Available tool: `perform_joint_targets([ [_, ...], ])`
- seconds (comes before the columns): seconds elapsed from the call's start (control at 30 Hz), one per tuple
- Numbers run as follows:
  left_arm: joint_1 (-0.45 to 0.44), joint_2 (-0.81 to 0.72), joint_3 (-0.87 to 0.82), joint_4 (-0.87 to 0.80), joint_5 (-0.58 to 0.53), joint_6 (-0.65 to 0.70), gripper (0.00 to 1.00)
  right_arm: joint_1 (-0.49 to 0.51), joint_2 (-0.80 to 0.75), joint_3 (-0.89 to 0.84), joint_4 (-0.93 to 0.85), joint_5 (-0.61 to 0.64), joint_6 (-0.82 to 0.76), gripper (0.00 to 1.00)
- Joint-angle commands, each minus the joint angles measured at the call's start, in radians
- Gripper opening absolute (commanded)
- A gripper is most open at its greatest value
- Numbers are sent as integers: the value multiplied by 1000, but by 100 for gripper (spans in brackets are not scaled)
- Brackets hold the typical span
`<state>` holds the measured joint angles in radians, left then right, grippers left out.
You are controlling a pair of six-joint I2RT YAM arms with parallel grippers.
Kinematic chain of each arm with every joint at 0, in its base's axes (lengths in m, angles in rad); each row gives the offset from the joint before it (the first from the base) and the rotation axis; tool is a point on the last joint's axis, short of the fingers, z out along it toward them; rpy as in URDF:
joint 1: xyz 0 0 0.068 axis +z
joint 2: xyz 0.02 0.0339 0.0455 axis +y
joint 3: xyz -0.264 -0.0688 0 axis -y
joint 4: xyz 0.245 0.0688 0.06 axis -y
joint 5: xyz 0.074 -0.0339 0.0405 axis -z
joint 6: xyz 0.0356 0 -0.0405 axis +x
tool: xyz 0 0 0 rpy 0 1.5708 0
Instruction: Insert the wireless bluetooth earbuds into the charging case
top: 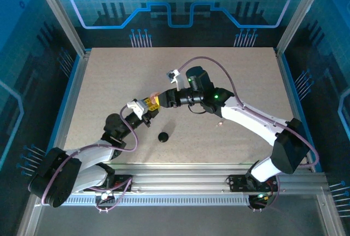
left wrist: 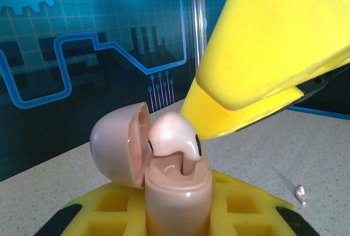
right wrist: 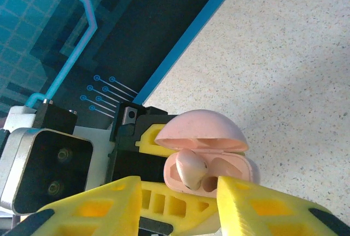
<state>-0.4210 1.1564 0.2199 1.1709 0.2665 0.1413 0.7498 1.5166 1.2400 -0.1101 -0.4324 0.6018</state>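
The pink charging case (left wrist: 178, 197) stands upright with its lid (left wrist: 117, 143) swung open, and my left gripper (left wrist: 178, 217) is shut on its body with yellow pads on either side. A pinkish-white earbud (left wrist: 172, 137) rests in one socket, its stem partly in and its head sticking up. My right gripper (right wrist: 179, 192) hovers just over the case (right wrist: 202, 132), open, its yellow fingers (right wrist: 93, 206) apart and clear of the earbud (right wrist: 190, 169). From above, both grippers meet at the case (top: 153, 94) in the table's middle. Another whitish earbud (left wrist: 300, 193) lies loose on the table.
A small black round object (top: 163, 137) lies on the table in front of the grippers. The loose earbud (top: 220, 121) sits under the right arm's forearm. Metal frame posts and blue panels wall in the speckled table (top: 109, 77).
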Motion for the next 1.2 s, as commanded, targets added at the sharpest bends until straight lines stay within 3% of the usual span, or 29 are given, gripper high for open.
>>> perform_joint_targets([
  [0.0,2,-18,-7,11,8,26,14,-7,-17,20,-19,-10,-23,40],
  [0.33,2,-20,-7,0,10,25,14,-6,32,64,6,-84,-28,35],
  [0.87,3,-34,-4,-22,8,28,14,-13,37,81,-21,-91,-47,33],
  [1.03,2,-32,-7,-36,14,38,14,-61,-36,56,-129,-28,-82,35],
  [1.17,2,-34,-10,-58,22,46,14,-123,-94,38,-314,56,-94,35],
])
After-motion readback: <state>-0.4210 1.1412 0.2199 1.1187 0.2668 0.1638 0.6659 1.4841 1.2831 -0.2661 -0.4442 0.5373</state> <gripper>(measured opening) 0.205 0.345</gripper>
